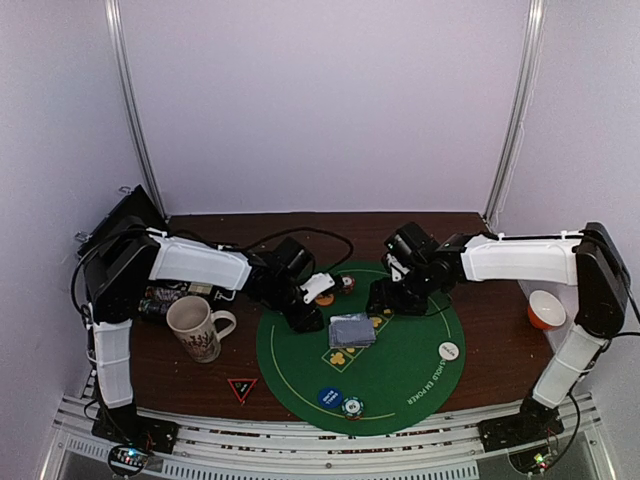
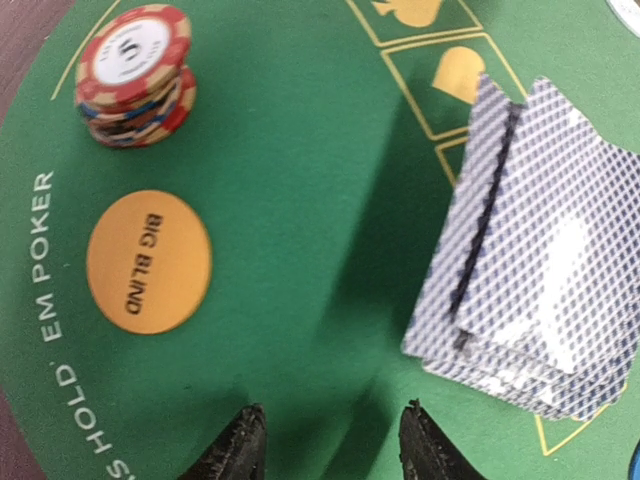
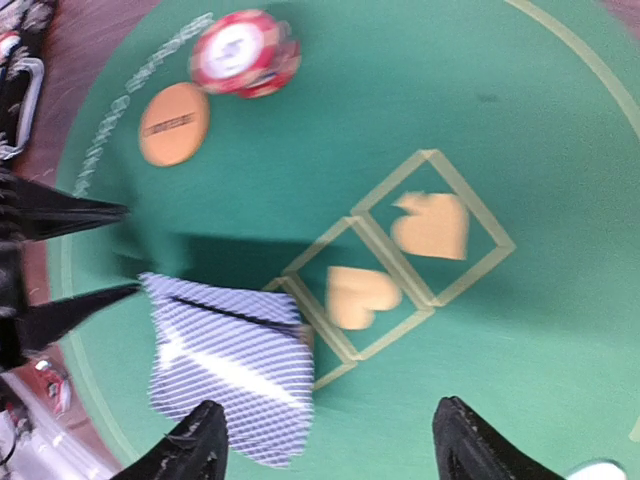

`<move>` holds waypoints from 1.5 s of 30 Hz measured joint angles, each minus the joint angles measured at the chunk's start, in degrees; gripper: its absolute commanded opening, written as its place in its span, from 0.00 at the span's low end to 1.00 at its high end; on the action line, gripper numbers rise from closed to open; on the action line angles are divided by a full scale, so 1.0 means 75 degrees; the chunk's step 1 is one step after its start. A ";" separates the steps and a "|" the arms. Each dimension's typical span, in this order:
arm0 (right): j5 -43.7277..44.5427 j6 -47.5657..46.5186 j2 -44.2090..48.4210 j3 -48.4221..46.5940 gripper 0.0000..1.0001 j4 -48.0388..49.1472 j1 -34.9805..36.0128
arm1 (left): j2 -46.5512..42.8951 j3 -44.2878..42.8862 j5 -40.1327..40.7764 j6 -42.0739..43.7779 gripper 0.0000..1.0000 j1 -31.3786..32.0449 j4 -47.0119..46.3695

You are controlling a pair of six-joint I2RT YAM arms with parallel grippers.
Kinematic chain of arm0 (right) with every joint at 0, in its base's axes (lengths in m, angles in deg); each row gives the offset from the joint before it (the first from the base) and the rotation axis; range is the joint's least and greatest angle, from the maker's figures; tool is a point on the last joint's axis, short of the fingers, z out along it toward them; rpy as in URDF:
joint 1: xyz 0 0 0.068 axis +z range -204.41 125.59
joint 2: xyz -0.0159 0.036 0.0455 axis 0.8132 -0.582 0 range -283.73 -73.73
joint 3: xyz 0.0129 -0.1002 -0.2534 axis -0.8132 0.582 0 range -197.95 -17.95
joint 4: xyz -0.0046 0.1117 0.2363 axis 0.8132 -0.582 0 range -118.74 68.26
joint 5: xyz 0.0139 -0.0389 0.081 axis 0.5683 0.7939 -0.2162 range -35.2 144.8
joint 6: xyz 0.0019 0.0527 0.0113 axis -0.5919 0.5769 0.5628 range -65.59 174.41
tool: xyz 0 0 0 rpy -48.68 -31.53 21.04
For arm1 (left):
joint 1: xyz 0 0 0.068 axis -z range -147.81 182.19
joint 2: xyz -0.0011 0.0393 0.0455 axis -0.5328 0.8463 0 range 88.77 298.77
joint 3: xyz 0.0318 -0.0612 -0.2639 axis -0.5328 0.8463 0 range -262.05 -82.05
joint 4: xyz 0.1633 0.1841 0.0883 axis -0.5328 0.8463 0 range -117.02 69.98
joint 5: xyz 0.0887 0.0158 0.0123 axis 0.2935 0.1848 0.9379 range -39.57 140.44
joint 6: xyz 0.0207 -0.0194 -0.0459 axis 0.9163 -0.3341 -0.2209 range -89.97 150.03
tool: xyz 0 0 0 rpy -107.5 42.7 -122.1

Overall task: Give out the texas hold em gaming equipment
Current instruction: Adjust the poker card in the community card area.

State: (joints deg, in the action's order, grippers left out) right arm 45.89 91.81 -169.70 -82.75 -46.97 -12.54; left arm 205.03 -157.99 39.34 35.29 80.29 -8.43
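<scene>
A pile of grey-blue backed cards (image 1: 352,330) lies near the middle of the round green poker mat (image 1: 400,375). It also shows in the left wrist view (image 2: 530,290) and the right wrist view (image 3: 235,365). A red-white chip stack (image 1: 347,283) (image 2: 135,75) and an orange Big Blind button (image 1: 325,298) (image 2: 148,260) sit at the mat's far left. A white button (image 1: 449,351) sits near the right rim, a blue button (image 1: 330,397) and a teal-white chip stack (image 1: 352,407) near the front rim. My left gripper (image 1: 305,318) (image 2: 333,440) is open and empty, just left of the cards. My right gripper (image 1: 385,300) (image 3: 325,440) is open wide and empty, just beyond the cards.
A patterned cream mug (image 1: 195,328) stands on the brown table left of the mat. A red triangle marker (image 1: 242,388) lies in front of it. An orange bowl (image 1: 546,308) sits at the right, near the right arm. Dark clutter (image 1: 160,300) lies behind the mug.
</scene>
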 measured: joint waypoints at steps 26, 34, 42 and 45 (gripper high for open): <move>0.2162 0.0122 -0.1536 -0.0764 0.71 -0.1338 0.1288 | 0.0000 -0.0047 -0.0154 -0.0003 0.48 0.0216 0.0236; 0.2401 -0.0274 -0.0976 -0.0542 0.70 -0.1670 0.1195 | -0.0012 -0.0090 0.0009 0.0090 0.49 0.0178 0.0493; 0.0702 -0.1311 0.0740 0.0498 0.47 -0.0650 0.1475 | -0.0460 -0.0291 0.0012 0.0114 0.49 -0.0184 0.0746; -0.0219 -0.1437 0.0970 0.0988 0.29 0.0318 0.1865 | -0.0361 -0.0822 -0.0023 0.0082 0.47 -0.0236 0.0720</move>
State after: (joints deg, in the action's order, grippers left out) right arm 44.25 81.04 -162.42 -75.34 -44.59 1.45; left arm 202.32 -164.15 39.17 35.90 78.52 -3.03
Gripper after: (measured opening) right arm 0.431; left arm 0.485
